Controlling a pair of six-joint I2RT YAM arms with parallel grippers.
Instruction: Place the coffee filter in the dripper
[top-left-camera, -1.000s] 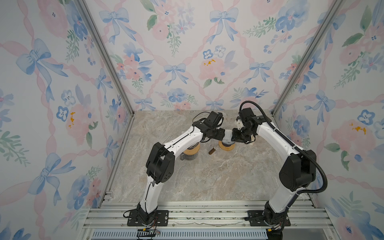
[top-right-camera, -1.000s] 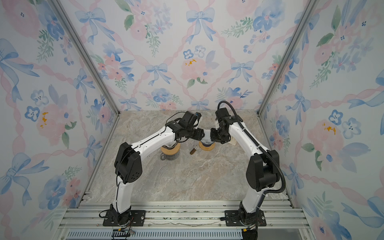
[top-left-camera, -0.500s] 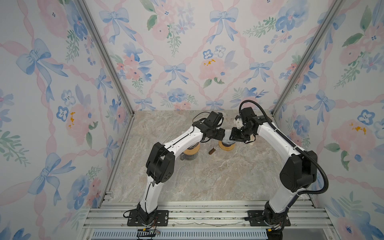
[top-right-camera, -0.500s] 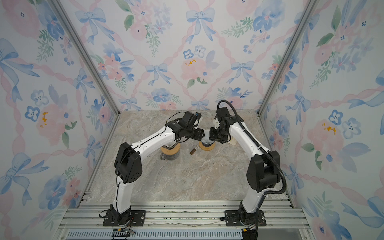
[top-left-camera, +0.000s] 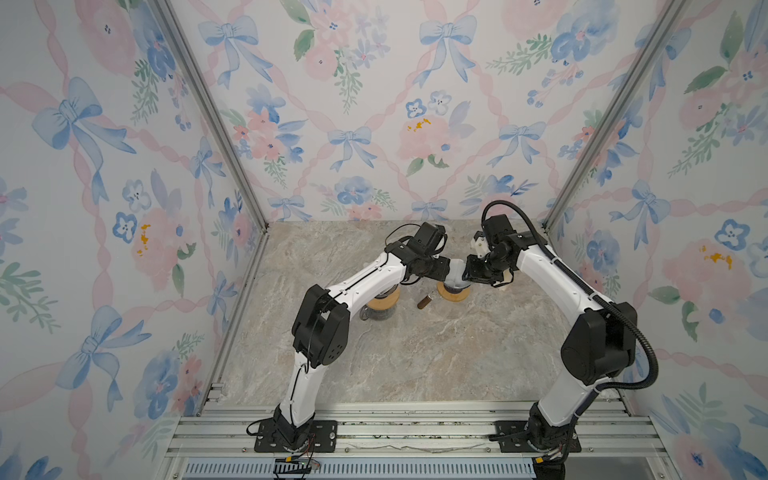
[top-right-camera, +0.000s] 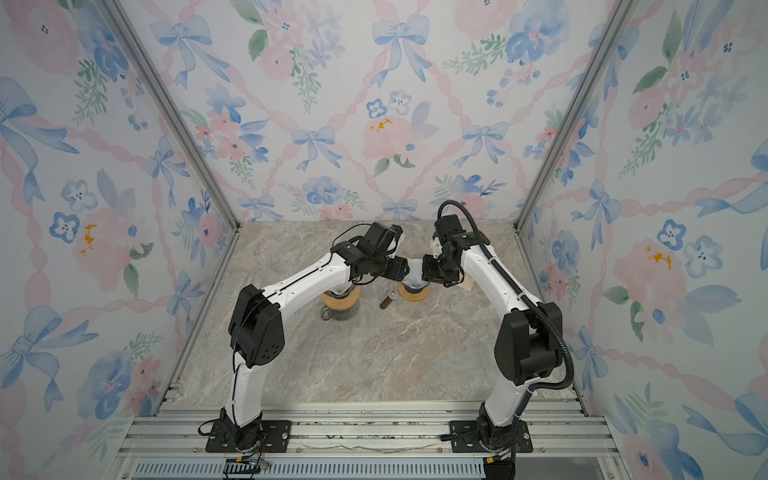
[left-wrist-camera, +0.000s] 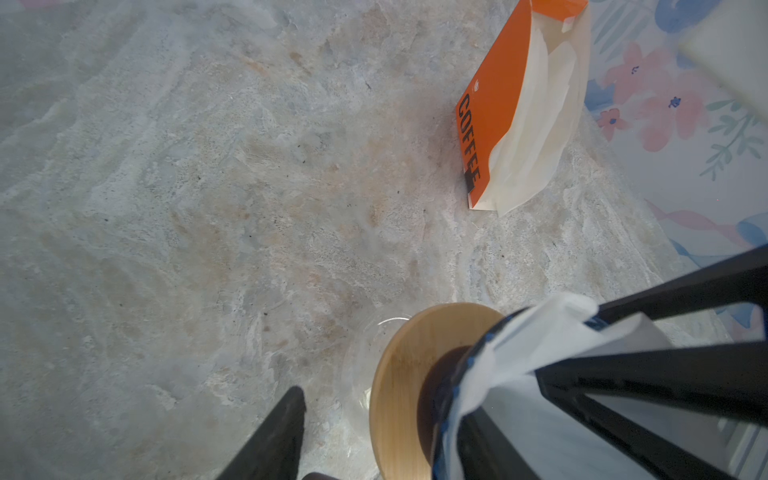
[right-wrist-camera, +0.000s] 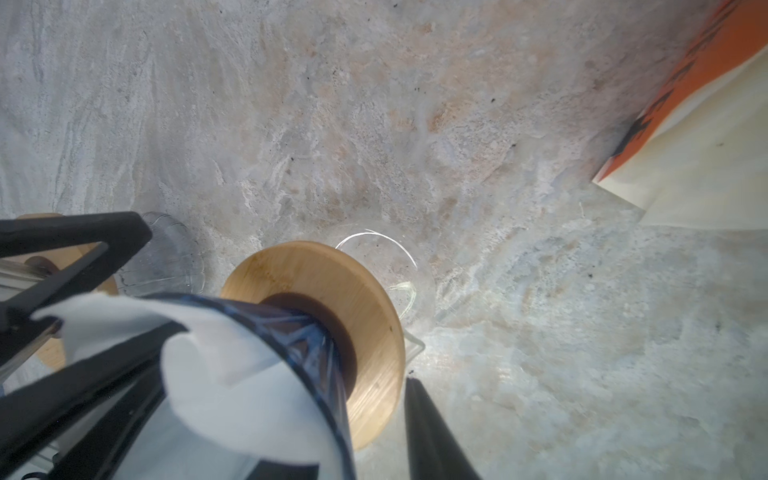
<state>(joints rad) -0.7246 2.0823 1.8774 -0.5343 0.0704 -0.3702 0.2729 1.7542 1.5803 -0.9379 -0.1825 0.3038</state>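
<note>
In a top view, the left tool (top-left-camera: 449, 269) and right tool (top-left-camera: 468, 271) meet over the dripper (top-left-camera: 454, 294). Left wrist view: the crumpled coffee filter (left-wrist-camera: 536, 332) sits inside the dripper, and this tool is released, straddling the dripper's rim. Right wrist view: that tool is likewise released, with one finger (right-wrist-camera: 62, 399) inside the filter.

Marbled tabletop (top-left-camera: 415, 365) is carrying: dripper (top-left-camera: 453, 294) on its glass; second wood-collared glass (top-left-camera: 380, 302) standing beside it; brown cylinder (top-left-camera: 425, 301) lying between them; orange COFFEE packet (left-wrist-camera: 494, 104) sitting near the dripper.
</note>
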